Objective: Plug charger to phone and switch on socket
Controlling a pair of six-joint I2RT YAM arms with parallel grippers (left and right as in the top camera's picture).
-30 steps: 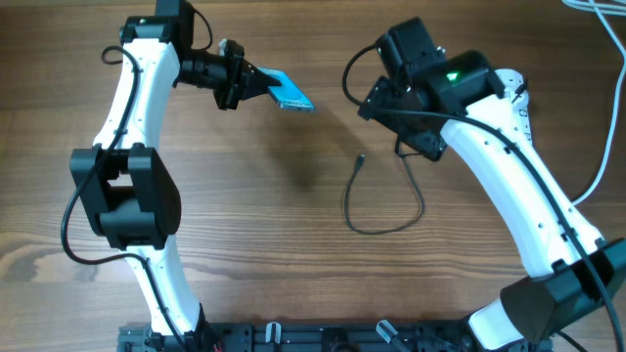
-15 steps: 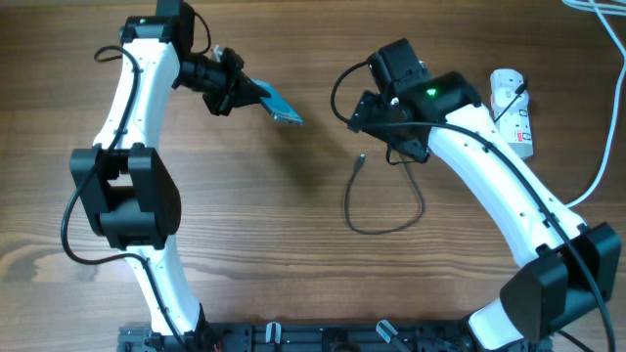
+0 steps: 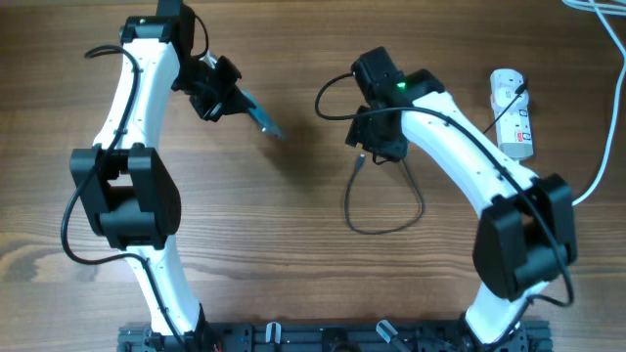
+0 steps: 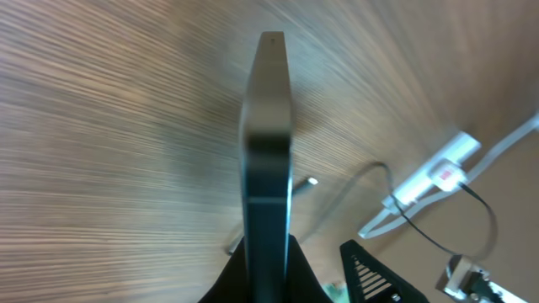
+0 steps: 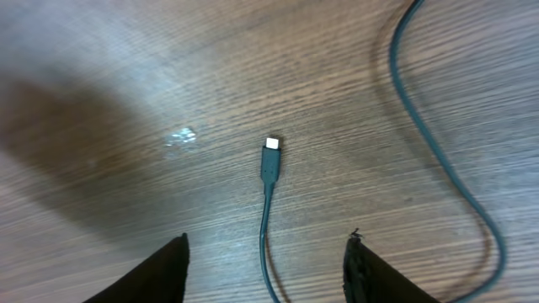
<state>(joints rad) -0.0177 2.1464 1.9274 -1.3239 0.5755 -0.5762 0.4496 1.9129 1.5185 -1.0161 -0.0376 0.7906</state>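
Note:
The phone [image 3: 260, 116] hangs above the table at upper left, turned edge-on, with my left gripper [image 3: 233, 99] shut on its end. In the left wrist view the phone [image 4: 268, 143] shows as a narrow dark edge rising from between the shut fingers [image 4: 268, 271]. The charger [image 3: 383, 217] lies in a loop mid-table, its connector tip [image 3: 360, 161] pointing up. My right gripper [image 3: 373, 151] hovers right over that tip. In the right wrist view the tip [image 5: 271, 145] and cable lie between the open fingers [image 5: 166, 271], untouched. The socket [image 3: 514, 113] lies at the right.
A thick white cable [image 3: 608, 117] runs down the right edge of the table from the socket's side. The right arm's own black cable [image 3: 331, 98] loops beside its wrist. Both arm bases stand at the near edge.
The right arm has swung left off the socket and come over the charger tip, its jaws narrowing. The left gripper has rolled the phone from face-up to edge-on and drawn it slightly left.

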